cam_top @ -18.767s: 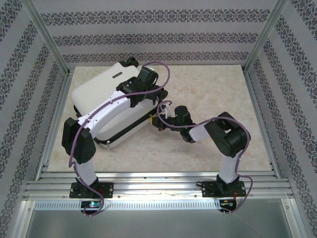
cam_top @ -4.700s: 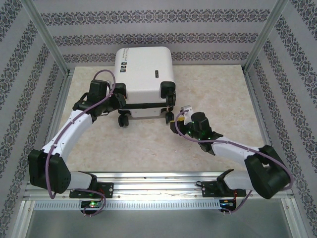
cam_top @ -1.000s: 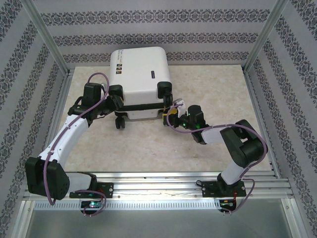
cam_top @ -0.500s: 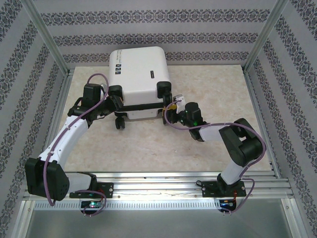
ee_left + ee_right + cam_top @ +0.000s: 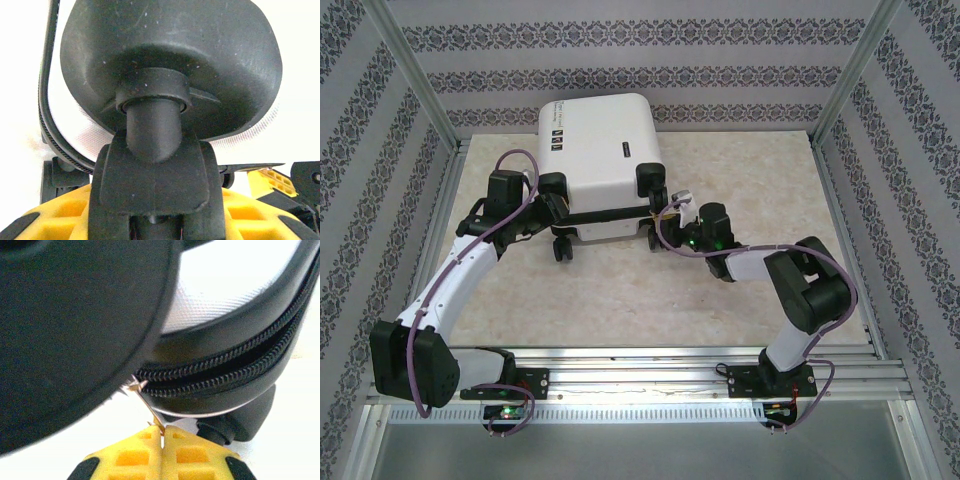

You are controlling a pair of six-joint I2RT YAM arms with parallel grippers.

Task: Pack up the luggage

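The luggage (image 5: 600, 150) is a white hard-shell case at the back left of the table, closed, with its black zipper (image 5: 225, 372) running round the seam. My left gripper (image 5: 552, 200) is at its left lower corner. In the left wrist view the gripper (image 5: 155, 220) is shut on the black caster wheel (image 5: 160, 70), whose fork sits between the yellow fingers (image 5: 55, 210). My right gripper (image 5: 670, 215) is at the right lower corner. Its yellow tips (image 5: 163, 432) are pressed together on the thin metal zipper pull (image 5: 150, 415).
A second caster (image 5: 563, 250) hangs under the case, and a third (image 5: 653, 181) sits by the right gripper. The beige table (image 5: 750, 180) stretches to the right and front. Aluminium posts and patterned walls enclose it, with a rail (image 5: 640, 365) at the near edge.
The right gripper is still shut, pinching the zipper pull at the case's right corner. The left arm and the luggage have moved.
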